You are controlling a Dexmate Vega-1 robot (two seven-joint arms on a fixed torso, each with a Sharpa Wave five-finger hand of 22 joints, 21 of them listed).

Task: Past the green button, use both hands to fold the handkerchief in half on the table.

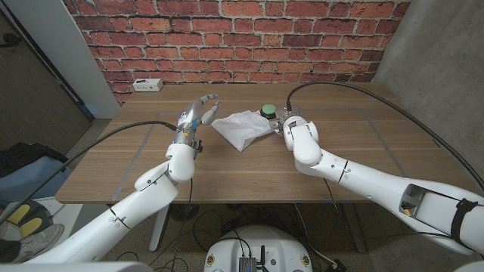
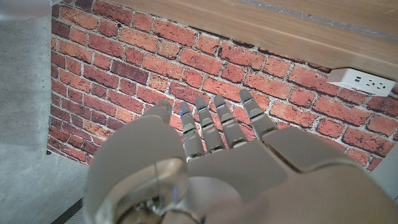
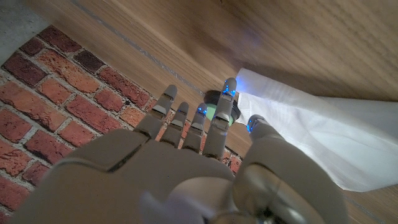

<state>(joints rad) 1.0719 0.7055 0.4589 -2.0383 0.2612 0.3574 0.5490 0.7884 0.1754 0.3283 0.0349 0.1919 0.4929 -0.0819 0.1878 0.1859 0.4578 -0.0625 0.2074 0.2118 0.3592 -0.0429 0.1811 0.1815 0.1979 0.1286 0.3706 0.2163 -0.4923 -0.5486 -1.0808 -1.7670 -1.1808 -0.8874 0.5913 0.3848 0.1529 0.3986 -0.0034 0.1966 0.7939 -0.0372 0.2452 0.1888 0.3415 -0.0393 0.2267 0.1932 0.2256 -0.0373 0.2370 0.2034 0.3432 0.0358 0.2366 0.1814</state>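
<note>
A white handkerchief point(image 1: 240, 127) lies rumpled on the wooden table point(image 1: 355, 143), just left of the green button point(image 1: 268, 111). My left hand point(image 1: 198, 115) is raised by the cloth's left edge with its fingers spread and nothing in them; in the left wrist view this hand point(image 2: 211, 162) faces the brick wall. My right hand point(image 1: 290, 121) stands beside the button at the cloth's right edge. In the right wrist view its fingers point(image 3: 214, 127) reach out straight toward the button point(image 3: 211, 104), and the thumb tip sits by a corner of the handkerchief point(image 3: 311, 137) without gripping it.
A white power strip point(image 1: 147, 85) lies at the table's far left corner, also seen as the power strip point(image 2: 364, 79). A brick wall point(image 1: 242, 38) stands behind the table. Faint tape lines mark a rectangle on the tabletop.
</note>
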